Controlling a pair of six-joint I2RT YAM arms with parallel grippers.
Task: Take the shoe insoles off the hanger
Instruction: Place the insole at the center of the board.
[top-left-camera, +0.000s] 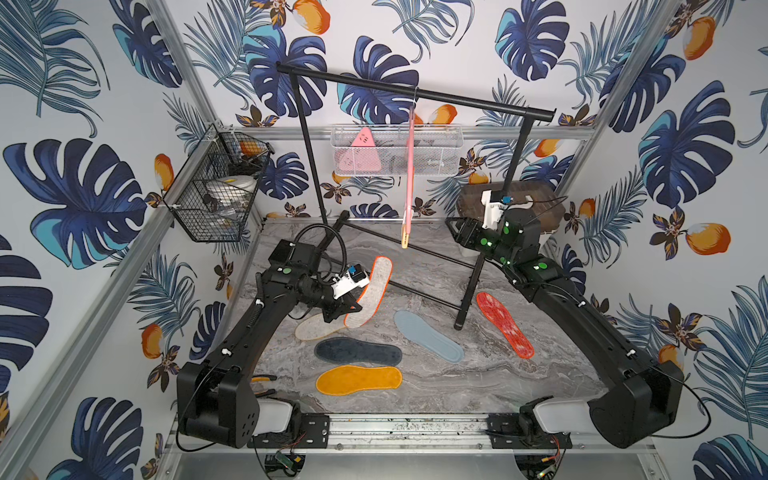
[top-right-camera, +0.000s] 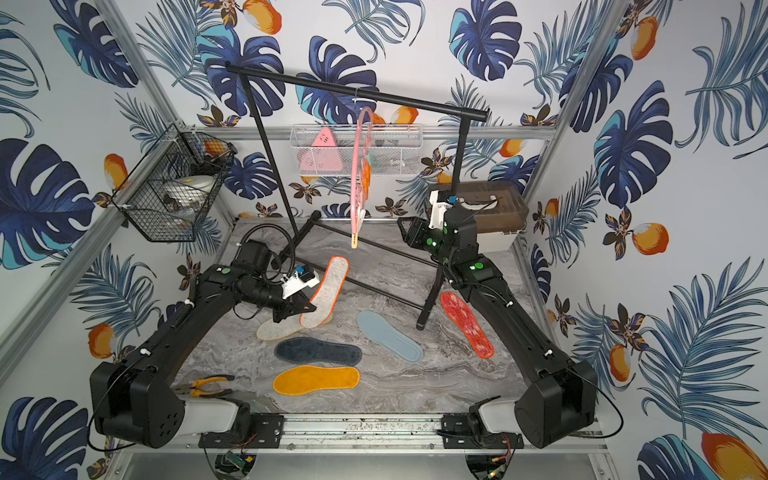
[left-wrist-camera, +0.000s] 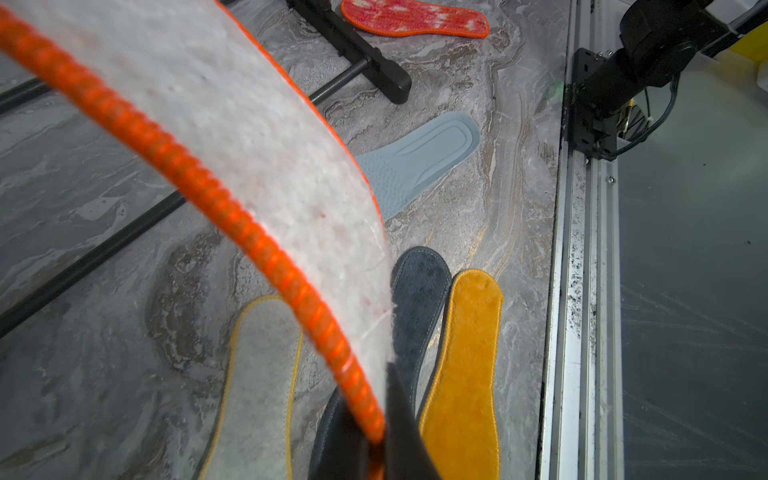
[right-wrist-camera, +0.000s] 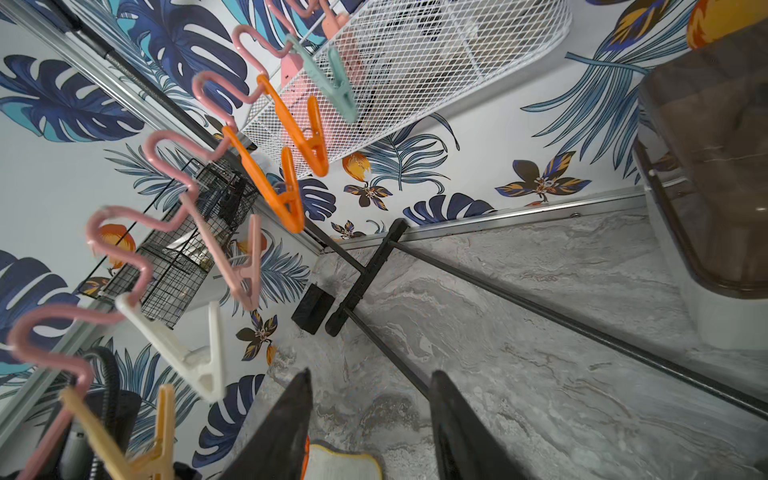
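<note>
- The left gripper (left-wrist-camera: 375, 432) is clenched on the stitched rim of a pale felt insole with an orange stitched rim (top-left-camera: 369, 291). It holds this insole by one end, tilted up over the table.
- The right gripper (right-wrist-camera: 371, 382) has its jaws spread with nothing between them, up beside the hanger's clips.
- Nearest the front rail, an orange plush foot-shaped insole (top-left-camera: 359, 378) lies flat on the grey marbled tabletop (top-left-camera: 457, 386). Just behind it is a dark navy plush insole (top-left-camera: 357, 351).
- Next come a cream felt insole with a yellow edge (top-left-camera: 318, 328), below the held one's lower end, and a light blue-grey moulded insole (top-left-camera: 428, 336). I cannot tell whether the held insole touches the cream one.
- A red-orange mesh insole (top-left-camera: 505, 324) lies by the right arm, near the foot of the tall black metal garment rail (top-left-camera: 415, 91).
- Farthest back, the thin pink wavy plastic hanger (top-left-camera: 409, 174) hangs from that rail. The small orange, white and mint clips (right-wrist-camera: 286, 183) look empty, so removal seems done apart from setting this one down.
- Handling: the held insole looks light, thin and limp, and it bows along its length.
- The stitched rim at the heel or toe offers the surest pinch. Lying flat, these pads would be awkward to lift.
</note>
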